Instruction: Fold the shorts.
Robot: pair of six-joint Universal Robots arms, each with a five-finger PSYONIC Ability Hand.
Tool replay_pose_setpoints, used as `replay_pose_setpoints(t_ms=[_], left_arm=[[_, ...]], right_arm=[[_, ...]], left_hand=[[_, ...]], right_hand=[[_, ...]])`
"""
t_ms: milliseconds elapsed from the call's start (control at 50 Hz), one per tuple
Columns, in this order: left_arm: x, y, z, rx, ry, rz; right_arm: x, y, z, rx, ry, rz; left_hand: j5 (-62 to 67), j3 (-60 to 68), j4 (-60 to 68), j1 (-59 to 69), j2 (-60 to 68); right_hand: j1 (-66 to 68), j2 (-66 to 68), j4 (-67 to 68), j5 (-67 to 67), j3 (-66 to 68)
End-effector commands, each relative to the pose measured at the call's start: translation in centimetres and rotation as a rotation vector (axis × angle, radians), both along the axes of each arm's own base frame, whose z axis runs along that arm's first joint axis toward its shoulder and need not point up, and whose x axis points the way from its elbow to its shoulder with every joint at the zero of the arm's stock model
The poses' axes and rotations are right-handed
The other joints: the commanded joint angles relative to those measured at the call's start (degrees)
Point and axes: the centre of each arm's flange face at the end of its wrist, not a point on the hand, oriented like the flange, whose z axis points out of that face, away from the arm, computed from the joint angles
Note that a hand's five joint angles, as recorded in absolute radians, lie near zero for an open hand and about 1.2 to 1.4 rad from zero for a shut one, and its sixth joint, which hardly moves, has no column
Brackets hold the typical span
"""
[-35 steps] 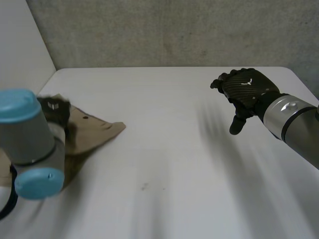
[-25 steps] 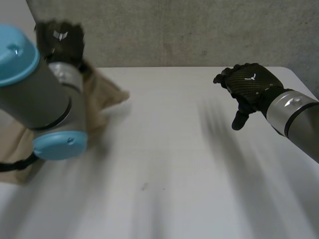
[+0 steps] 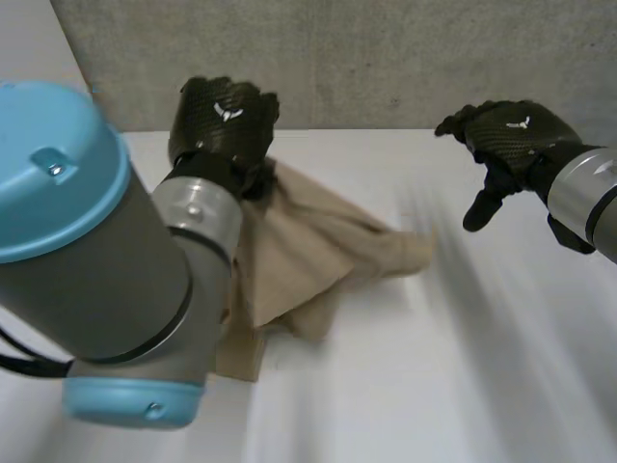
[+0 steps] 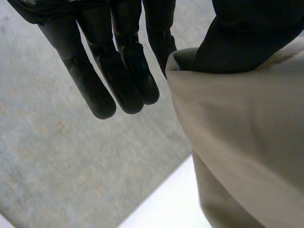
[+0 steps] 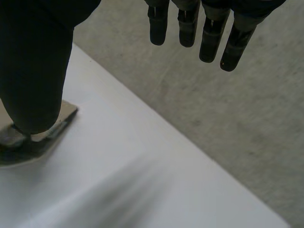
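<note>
the left hand, upper left of centre, pinches an edge of the tan shorts between thumb and finger, likely so they drape mid-frame onto the white table for spreading. the right hand, upper right, hovers with relaxed, empty fingers.

The left arm stands in front of the left side of the shorts, covering that edge and the counter beneath it. The left robot hand shows its back, so its hold on the cloth is tucked out of sight. At the left wrist, the thumb covers the cloth's top edge and the fabric runs out of frame. The right arm is cut off just past the right robot hand. Its thumb hides part of a flat tan piece that I can't identify.
</note>
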Motion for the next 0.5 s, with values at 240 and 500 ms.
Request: replay_pose_setpoints(t_ms=[240, 500], left_arm=[[1.2, -1.0, -1.2, 0.034, -0.035, 0.037], [1.4, -1.7, -1.9, 0.052, -0.041, 0.057]], right_arm=[[2.0, 2.3, -3.7, 0.452, -0.266, 0.098], [5.9, 4.6, -8.8, 0.520, -0.185, 0.170]], left_hand=[[15.3, 11.8, 11.5, 15.5, 11.5], [15.3, 11.8, 11.5, 15.5, 11.5]], right_hand=[[0.4, -2.5, -3.2, -3.7, -2.0], [19.0, 16.1, 15.5, 15.0, 16.6]])
